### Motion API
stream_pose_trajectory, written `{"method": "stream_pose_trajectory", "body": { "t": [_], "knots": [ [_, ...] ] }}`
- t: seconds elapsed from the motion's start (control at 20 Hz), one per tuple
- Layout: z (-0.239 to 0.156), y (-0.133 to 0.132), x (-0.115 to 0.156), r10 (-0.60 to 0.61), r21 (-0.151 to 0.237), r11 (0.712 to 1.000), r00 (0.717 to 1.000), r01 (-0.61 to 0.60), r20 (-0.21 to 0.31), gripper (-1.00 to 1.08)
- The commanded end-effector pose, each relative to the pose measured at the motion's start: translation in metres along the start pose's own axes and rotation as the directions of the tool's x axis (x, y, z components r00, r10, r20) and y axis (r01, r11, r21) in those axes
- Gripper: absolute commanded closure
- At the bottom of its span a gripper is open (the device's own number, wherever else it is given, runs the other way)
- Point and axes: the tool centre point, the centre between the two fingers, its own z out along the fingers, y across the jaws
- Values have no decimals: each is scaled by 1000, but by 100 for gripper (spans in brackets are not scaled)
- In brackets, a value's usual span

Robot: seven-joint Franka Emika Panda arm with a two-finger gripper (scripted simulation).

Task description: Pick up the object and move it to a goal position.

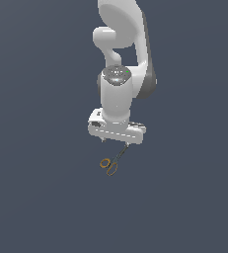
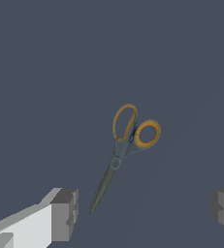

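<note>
Hovering with its fingers (image 2: pixel 65 213) spread wide, the tool (image 1: pixel 115 142) hangs above the scissors (image 1: pixel 113 162), low centre of the exterior frame on the flat worktop (image 1: pixel 36 197). Risk, I'd say: thin blades lie off-centre between the pads, so closing could nudge them aside.

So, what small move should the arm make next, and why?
Probably a straight descent. In the wrist view the gripper is open, its fingers wide apart, and the scissors lie flat between them, untouched. The blade end sits nearer the gripper than the orange handles. Lowering first, perhaps with a slight shift toward the pivot, would bring the fingers around the scissors before closing.
</note>
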Motion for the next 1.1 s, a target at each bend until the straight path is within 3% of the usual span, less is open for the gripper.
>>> {"method": "stream_pose_trajectory", "body": {
  "t": [0.0,0.45,1.05],
  "knots": [
    [10,-3,0,68,1,998,998,-68,6,-92],
    [46,-10,-2,306,-7,952,952,-306,25,-92],
    [88,-18,-6,561,-31,828,827,-560,33,-92]
  ]
}}
